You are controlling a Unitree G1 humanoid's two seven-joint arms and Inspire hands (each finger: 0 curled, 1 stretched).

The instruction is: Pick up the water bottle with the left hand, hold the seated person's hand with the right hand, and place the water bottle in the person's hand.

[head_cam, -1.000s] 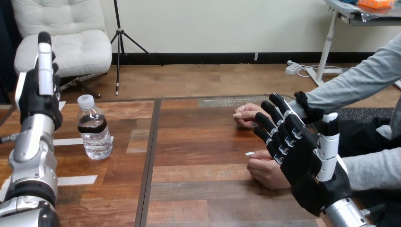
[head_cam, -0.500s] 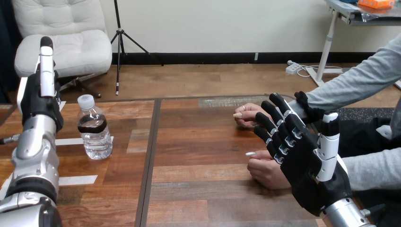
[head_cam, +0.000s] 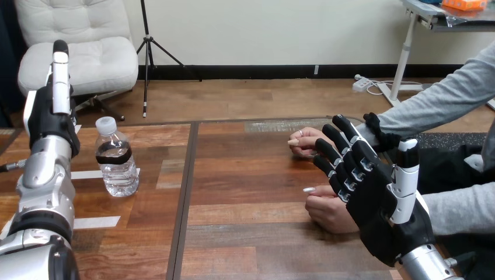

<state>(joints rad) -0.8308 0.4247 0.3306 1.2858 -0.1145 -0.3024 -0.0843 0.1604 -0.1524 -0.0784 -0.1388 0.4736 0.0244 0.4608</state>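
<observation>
A clear water bottle (head_cam: 117, 157) with a white cap and a dark label stands upright on the left part of the table. My left hand (head_cam: 51, 111) is raised just left of it, fingers straight and open, a small gap from the bottle. My right hand (head_cam: 373, 192) is open at the right, fingers spread and pointing up-left. It stands in front of the person's two hands: the far hand (head_cam: 306, 142) and the near hand (head_cam: 327, 210), both resting loosely curled on the table. I cannot tell whether my right hand touches them.
White tape strips (head_cam: 87, 174) lie on the table (head_cam: 245, 233) near the bottle. A dark seam (head_cam: 185, 192) runs down the table between its two halves. The person's grey sleeves (head_cam: 449, 99) come in from the right edge.
My left hand has drifted slightly right and down toward the bottle. The right hand, the bottle and the person's hands have not moved.
</observation>
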